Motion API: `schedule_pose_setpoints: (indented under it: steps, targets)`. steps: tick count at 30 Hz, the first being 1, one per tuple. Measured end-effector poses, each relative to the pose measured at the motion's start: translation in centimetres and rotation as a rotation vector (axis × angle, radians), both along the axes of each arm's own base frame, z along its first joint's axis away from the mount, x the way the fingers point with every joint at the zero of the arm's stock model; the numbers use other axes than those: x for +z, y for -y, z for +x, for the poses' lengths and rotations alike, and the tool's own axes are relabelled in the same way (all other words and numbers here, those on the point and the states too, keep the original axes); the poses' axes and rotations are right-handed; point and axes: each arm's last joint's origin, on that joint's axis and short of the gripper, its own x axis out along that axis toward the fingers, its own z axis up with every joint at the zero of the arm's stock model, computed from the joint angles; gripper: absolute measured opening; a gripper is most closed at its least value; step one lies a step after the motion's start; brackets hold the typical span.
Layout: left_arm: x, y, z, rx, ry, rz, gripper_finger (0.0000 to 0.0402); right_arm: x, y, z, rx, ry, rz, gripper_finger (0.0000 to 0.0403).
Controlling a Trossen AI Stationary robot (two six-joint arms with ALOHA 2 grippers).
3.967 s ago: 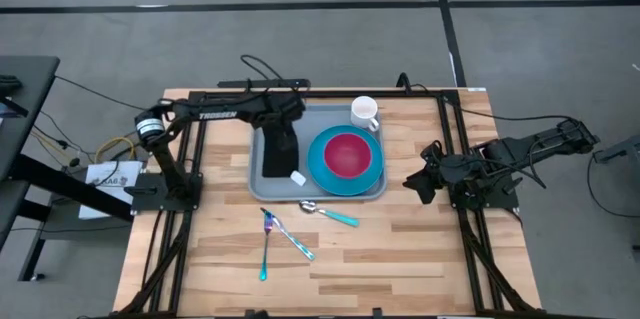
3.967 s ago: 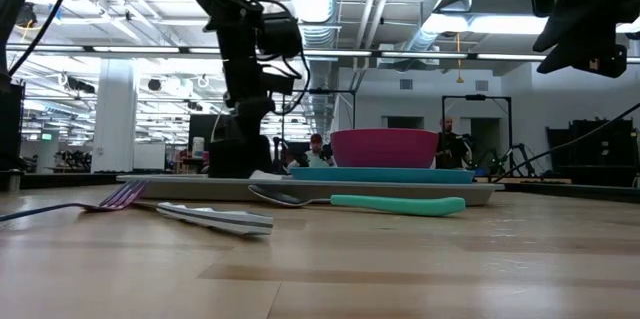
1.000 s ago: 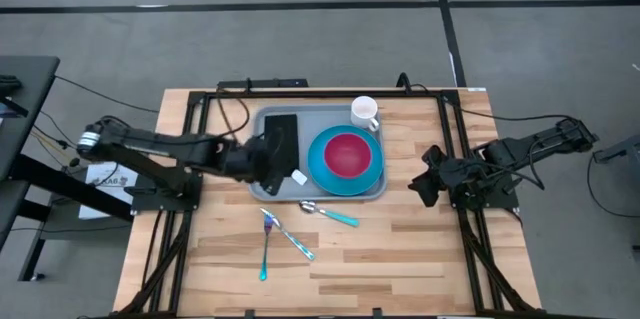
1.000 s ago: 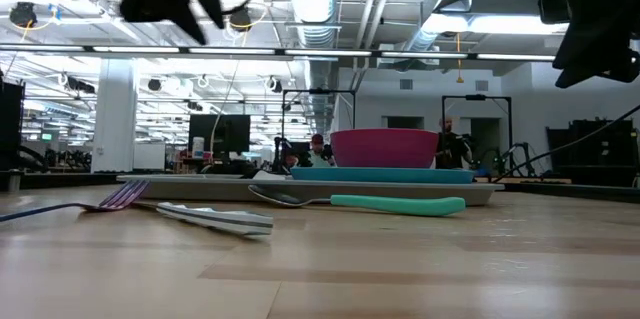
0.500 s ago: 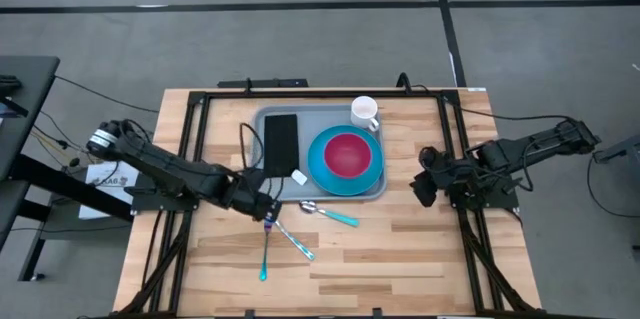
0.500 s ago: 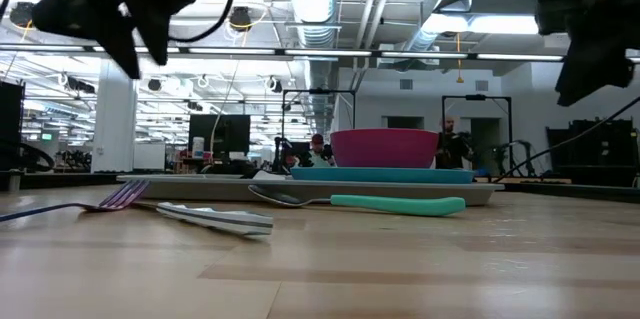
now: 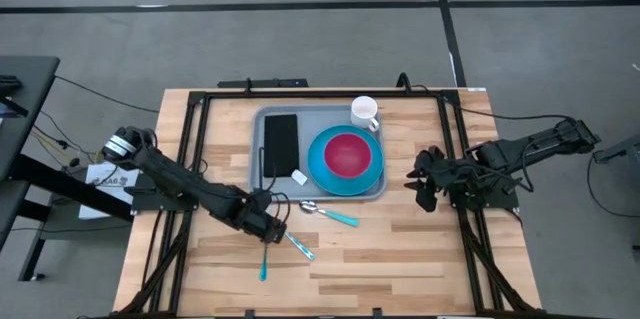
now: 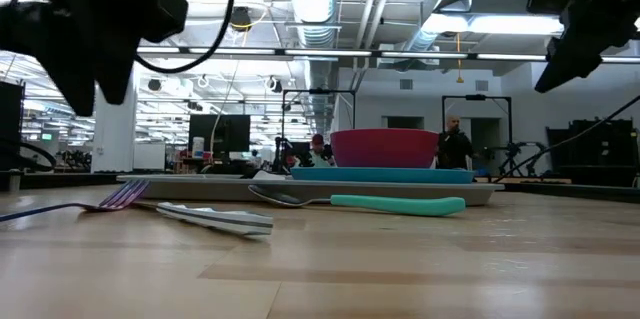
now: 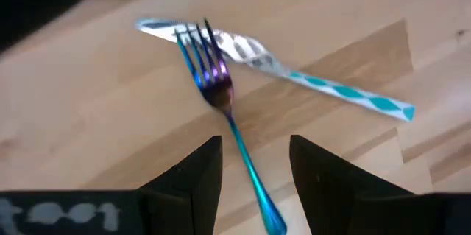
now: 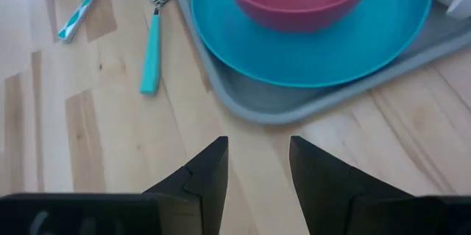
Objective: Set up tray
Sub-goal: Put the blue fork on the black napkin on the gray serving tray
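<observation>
No brand or writing can be read on anything here (a white label shows on the left wrist camera's housing, its letters too blurred to make out). The tray [image 7: 318,155] is flat, grey-blue, rectangular with rounded corners and a low rim; it lies on the wooden table [image 7: 400,249], toward its far side. On the tray sit a black napkin [image 7: 281,143], a blue plate [image 7: 345,160] bearing a pink bowl [image 7: 347,154], and a white mug [image 7: 365,112] at its far right corner. The left gripper [image 7: 268,227] hovers over a fork [image 9: 218,91] just in front of the tray, fingers apart and empty. The right gripper [image 7: 424,181] waits right of the tray, fingers apart, empty.
</observation>
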Motion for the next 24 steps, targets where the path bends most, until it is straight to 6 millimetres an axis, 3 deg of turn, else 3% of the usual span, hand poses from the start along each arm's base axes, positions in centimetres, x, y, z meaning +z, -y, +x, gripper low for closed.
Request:
schedule_pose_setpoints:
  steps: [12, 24]
  targets:
    - [-2.2, 3.5, -0.5, 0.074, -0.053, -0.032, 0.0145, 0.0, 0.0, 0.0, -0.001, -0.002, -0.002, 0.0138]
    - [-5.6, 5.4, 1.0, 0.082, -0.041, -0.05, 0.0145, 0.0, 0.0, 0.0, -0.001, -0.005, -0.002, 0.0138]
